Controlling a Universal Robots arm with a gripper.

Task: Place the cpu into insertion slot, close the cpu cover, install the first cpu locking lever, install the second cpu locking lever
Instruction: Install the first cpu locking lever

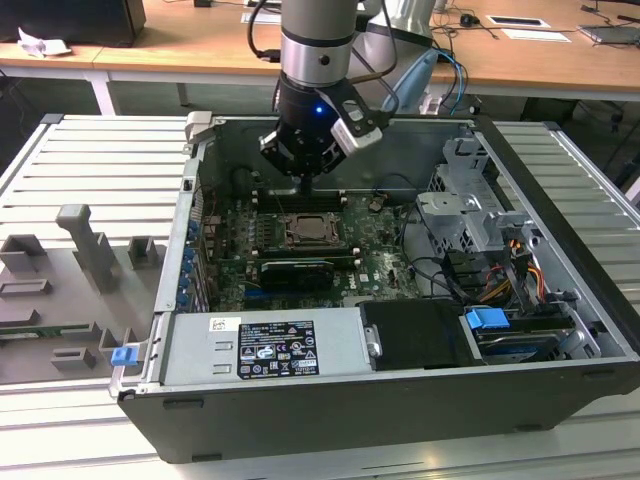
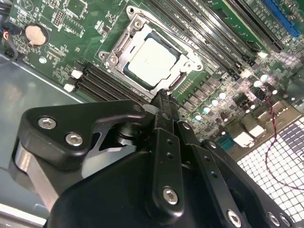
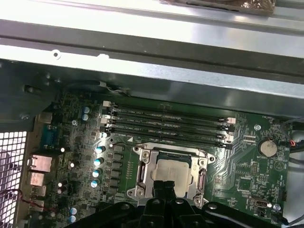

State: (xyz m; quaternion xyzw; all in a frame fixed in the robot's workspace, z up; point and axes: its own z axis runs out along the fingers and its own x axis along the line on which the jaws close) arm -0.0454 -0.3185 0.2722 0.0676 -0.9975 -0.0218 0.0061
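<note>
Your gripper (image 2: 163, 96), clenched shut on nothing, hangs just above the insertion slot's (image 2: 108, 59) edge. The cpu (image 2: 152, 61) lies flat inside, edges parallel to the memory slots (image 3: 166, 121), framed by the cpu cover (image 2: 183, 64).

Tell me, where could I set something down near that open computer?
The ribbed table is bare at the exterior view's right of the case; at its left stand grey fixtures. Inside is crowded: the gripper hangs by the cpu, cables and a drive cage beside.
</note>
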